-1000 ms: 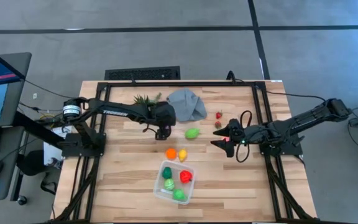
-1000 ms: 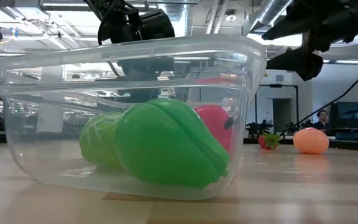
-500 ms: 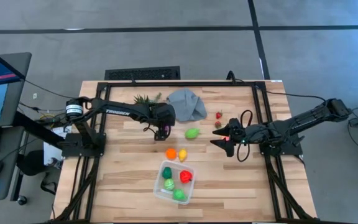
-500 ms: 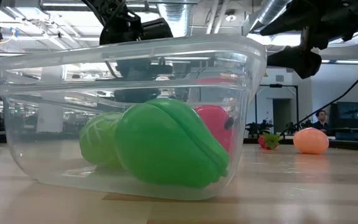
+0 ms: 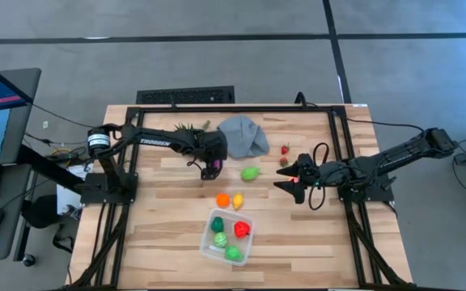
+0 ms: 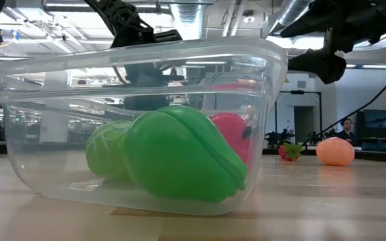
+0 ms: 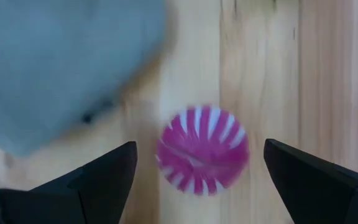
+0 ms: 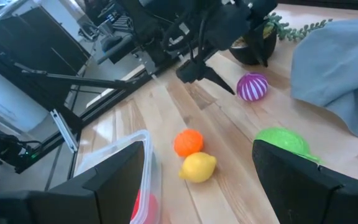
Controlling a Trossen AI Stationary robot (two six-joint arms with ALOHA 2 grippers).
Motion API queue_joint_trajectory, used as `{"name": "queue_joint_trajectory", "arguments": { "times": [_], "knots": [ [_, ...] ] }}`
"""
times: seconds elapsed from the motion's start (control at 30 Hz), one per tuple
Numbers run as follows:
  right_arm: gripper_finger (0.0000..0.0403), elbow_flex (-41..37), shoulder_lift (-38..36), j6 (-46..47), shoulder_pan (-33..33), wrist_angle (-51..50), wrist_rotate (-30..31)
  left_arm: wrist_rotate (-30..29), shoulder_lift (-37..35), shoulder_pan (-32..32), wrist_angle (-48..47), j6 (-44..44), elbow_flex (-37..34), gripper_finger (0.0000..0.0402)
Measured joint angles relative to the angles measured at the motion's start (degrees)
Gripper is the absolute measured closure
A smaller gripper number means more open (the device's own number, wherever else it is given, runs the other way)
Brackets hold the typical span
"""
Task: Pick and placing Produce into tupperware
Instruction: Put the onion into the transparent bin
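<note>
Purple striped ball [image 7: 202,151] sits mid-frame between the left hand's [image 7: 197,177] spread fingers: descend straight, then close evenly.

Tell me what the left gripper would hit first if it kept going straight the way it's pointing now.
Most likely the purple-and-white striped ball. The left gripper points down at the table with its fingers open, and the ball sits centred between them, beside the grey cloth. How far above it the gripper is remains unclear.
</note>
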Motion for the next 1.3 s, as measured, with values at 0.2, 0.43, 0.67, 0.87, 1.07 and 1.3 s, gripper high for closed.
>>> {"name": "queue_joint_trajectory", "arguments": {
  "times": [0.2,0.43,0.67,0.87,1.07,1.3],
  "knots": [
    [0.0081,0.0,0.0,-0.1,0.0,0.3,0.0,1.0,1.1,0.1,0.1,-0.5,0.0,0.0058],
    [0.0081,0.0,0.0,-0.5,0.0,0.6,0.0,2.4,4.3,0.3,0.6,-1.1,0.4,0.0058],
    [0.0081,0.0,0.0,-0.5,0.0,0.4,0.0,2.4,5.5,0.3,1.2,-1.3,1.0,0.0058],
    [0.0081,0.0,0.0,-0.5,0.0,0.1,0.0,2.4,5.5,0.5,1.3,-1.4,1.1,0.0061],
    [0.0081,0.0,0.0,-0.5,0.0,-0.2,0.0,2.4,5.5,0.5,0.3,-1.9,1.1,0.0096],
    [0.0081,0.0,0.0,-0.5,0.0,-0.6,0.0,2.4,5.5,0.5,-0.1,-2.9,1.1,0.0144]
  ]
}}
